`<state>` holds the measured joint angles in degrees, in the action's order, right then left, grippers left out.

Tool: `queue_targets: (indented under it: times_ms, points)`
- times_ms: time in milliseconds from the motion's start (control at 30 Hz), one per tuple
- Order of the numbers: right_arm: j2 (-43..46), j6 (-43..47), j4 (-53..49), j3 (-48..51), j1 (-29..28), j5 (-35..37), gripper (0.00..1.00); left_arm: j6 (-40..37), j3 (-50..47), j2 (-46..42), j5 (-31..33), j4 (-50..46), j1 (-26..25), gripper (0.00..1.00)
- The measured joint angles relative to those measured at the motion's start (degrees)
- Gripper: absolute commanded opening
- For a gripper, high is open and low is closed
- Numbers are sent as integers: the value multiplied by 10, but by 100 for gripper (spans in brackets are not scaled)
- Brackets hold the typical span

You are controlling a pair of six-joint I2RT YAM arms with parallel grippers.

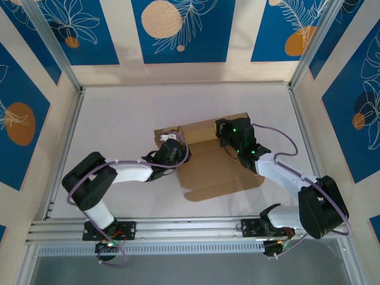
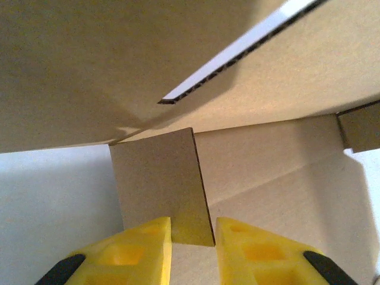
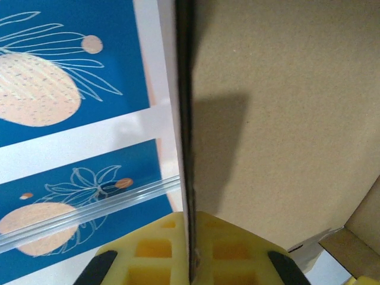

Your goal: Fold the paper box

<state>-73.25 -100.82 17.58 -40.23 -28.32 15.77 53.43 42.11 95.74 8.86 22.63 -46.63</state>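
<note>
Brown cardboard of the paper box (image 1: 221, 171) lies at the middle of the counter (image 1: 119, 119), base flat and rear wall raised. On its left end, the left hand (image 2: 193, 237) is at a small side flap (image 2: 160, 184). The right hand (image 3: 189, 252) is clamped on the rear wall's edge.

Paper box (image 2: 89, 71) cropped by top, side edges.

No writing, label, brand or number can be read: the paper box (image 1: 214, 171) is plain brown cardboard, and the blue wall panels (image 1: 178, 35) carry only drawn leaves and circles.
</note>
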Motion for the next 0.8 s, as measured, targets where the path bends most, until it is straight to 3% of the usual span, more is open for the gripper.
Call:
queue_targets:
  times_ms: [800]
  points:
    - [-26,0,9,10,-12,38,0,-80,127,112,-33,-122,-3,31]
